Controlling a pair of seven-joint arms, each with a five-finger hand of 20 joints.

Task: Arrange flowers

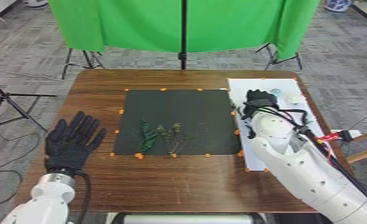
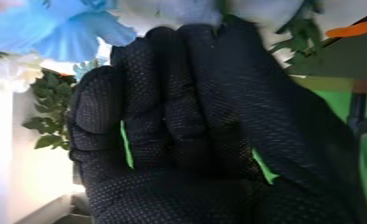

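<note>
In the head view, my left hand (image 1: 69, 142) hovers palm-down with straight, spread fingers at the table's left side. My right hand (image 1: 261, 99) is over the white board (image 1: 258, 86) at the right, among blue and white flowers (image 1: 294, 99). A broad green leaf (image 1: 147, 135) and a thin flowering sprig (image 1: 172, 135) lie side by side on the dark mat (image 1: 179, 107). In the right wrist view, my right hand (image 2: 175, 125) has its thumb against a finger, pinching a thin green stem (image 2: 222, 6) at the tips. A blue flower (image 2: 68, 27) and white petals surround the fingertips.
Orange markers (image 1: 139, 156) dot the edges of the mat and board. A red and white object (image 1: 340, 135) sits by the table's right edge. Behind the brown table (image 1: 162, 187) hangs a green cloth (image 1: 135, 25) with a black stand.
</note>
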